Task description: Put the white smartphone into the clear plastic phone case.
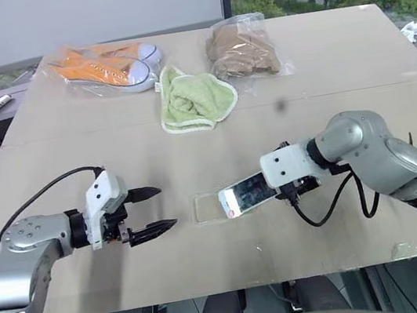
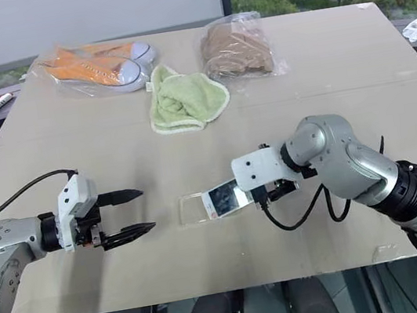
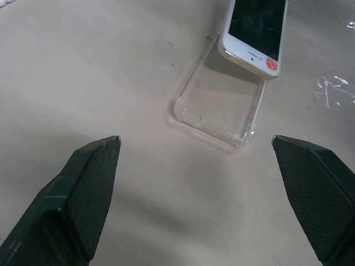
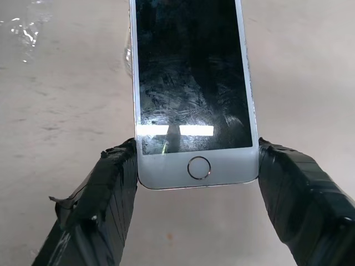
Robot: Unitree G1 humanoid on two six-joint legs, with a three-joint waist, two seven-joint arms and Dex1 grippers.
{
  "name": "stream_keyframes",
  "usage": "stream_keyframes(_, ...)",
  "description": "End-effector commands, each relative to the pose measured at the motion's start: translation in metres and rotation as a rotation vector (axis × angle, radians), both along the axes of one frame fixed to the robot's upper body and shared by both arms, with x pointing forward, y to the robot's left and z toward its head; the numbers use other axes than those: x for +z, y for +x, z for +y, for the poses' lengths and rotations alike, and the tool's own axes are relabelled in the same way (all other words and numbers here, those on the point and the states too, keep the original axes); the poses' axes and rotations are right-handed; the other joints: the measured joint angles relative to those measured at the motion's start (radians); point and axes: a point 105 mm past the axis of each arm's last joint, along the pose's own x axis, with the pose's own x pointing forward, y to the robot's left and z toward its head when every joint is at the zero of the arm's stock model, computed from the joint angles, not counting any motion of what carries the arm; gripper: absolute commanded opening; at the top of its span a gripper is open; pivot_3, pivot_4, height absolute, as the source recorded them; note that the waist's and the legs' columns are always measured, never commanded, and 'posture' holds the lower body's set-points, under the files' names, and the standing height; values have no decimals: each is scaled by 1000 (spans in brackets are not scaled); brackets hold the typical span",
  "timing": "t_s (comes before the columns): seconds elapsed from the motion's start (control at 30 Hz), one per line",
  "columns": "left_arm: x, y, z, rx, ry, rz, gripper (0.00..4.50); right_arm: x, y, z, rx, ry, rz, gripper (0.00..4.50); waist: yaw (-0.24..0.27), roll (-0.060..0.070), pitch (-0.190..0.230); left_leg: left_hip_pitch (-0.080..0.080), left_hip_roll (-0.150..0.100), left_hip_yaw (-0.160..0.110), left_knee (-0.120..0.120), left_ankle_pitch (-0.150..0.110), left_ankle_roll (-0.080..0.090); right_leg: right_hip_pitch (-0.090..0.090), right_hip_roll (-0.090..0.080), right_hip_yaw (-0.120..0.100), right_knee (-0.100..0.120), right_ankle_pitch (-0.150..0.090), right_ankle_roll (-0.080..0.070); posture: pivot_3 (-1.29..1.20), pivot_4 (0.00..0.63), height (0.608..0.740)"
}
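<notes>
Beige counter, near its front edge: right pincer clamps white black-screened smartphone tilted over clear plastic phone case; left pincer wide, empty; best seat far end first, then press flat.

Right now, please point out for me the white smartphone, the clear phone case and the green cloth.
white smartphone (image 4: 191, 83), right wrist view, on its black screen.
clear phone case (image 3: 222, 105), left wrist view, on its flat inner back.
green cloth (image 1: 193, 99), left eye view, on its folded middle.
</notes>
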Motion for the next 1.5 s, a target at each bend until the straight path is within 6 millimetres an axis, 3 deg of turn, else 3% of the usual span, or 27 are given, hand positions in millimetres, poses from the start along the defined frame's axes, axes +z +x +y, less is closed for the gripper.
stream_keyframes(0.03, 6, 2, -2, -21, 5, -34, 4500, -1, -5, 2, 8, -27, 11, 2909, 0, 0, 0, 0, 0, 0, 0, 0, 0, 0, 0, 0, 0, 0, 0, 0, 150, 740)
stream_keyframes(0.2, 5, 2, -5, -29, 1, -37, 4500, -7, 6, 0, -108, -34, 32, 2909, -1, 0, 0, 0, 0, 0, 1, 0, 0, 0, 0, 0, 0, 0, 0, 0, 150, 740)
stream_keyframes(0.5, 3, 2, -5, -33, -5, -32, 4500, 15, 4, 15, -132, 72, 40, 2909, 0, 0, 0, 0, 0, 0, 1, 0, 0, 0, 0, 0, 1, 0, 0, 0, 150, 740)
stream_keyframes(1.3, 2, 7, -17, -70, -27, -42, 4500, -5, -1, 28, -166, 42, 69, 2909, -4, -1, -1, 0, 0, 0, 2, 0, 0, 0, 1, 0, 2, 0, 0, 0, 150, 740)
stream_keyframes(1.33, 2, 7, -17, -71, -27, -42, 4500, -6, -2, 27, -162, 37, 72, 3907, -4, -1, -1, 0, 0, 0, 2, 0, 0, 0, 1, 0, 2, 0, 0, 0, 150, 740)
stream_keyframes(1.37, 2, 7, -17, -72, -27, -41, 4500, -7, -4, 26, -154, 29, 76, 4248, -4, -1, -1, 0, 0, 0, 2, 0, 0, 0, 1, 0, 2, 0, 0, 0, 150, 740)
stream_keyframes(1.5, 2, 7, -17, -74, -26, -41, 4500, -7, -5, 23, -148, 21, 79, 4414, -4, -1, -1, 0, 0, 0, 2, 0, 0, 0, 1, 0, 2, 0, 0, 0, 150, 740)
